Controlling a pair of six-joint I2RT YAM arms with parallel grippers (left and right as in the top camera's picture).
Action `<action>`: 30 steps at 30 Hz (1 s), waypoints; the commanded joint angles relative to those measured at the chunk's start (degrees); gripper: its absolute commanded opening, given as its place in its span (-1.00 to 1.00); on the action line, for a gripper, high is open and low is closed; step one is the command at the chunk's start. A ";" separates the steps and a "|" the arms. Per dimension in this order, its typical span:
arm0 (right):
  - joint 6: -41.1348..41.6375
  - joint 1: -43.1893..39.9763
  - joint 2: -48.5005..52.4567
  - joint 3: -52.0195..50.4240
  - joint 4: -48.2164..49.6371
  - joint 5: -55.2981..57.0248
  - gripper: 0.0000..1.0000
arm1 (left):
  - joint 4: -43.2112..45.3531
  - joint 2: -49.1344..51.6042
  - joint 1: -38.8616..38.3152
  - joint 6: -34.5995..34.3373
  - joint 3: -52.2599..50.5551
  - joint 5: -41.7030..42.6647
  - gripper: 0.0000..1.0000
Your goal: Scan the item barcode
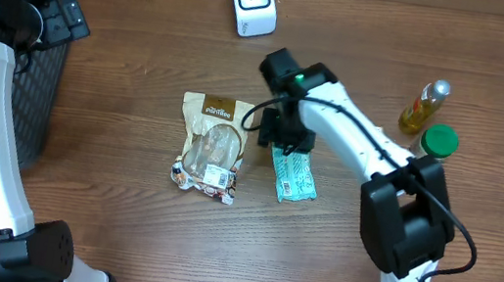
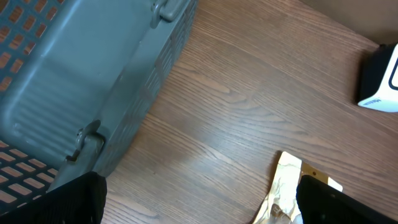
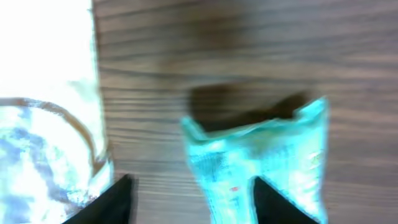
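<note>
Looks like we're at the pickup step. The right claw (image 3: 193,183) is down over the far end of the teal packet (image 1: 293,174). The packet lies flat around the middle of the tabletop (image 1: 133,6), just right of a brown snack bag (image 1: 209,145). The wrist view is pretty blurry. The fingers bracket part of the packet's crimped end, but I honestly can't tell if they're pinching it or just around it.

The left claw (image 2: 199,183) is spread wide with nothing in it, hanging by the grey basket (image 2: 93,74) at the left edge. The scanner (image 1: 253,3) sits near the far edge.

My guess for the next move: close briefly at that crimped end, then open again. It's a thin, floppy wrapper, so it could slip.
</note>
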 commanded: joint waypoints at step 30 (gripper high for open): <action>2.99 11.54 -0.28 -10.71 22.84 -1.42 -0.92 | 0.09 0.28 -0.04 0.20 0.44 0.11 1.00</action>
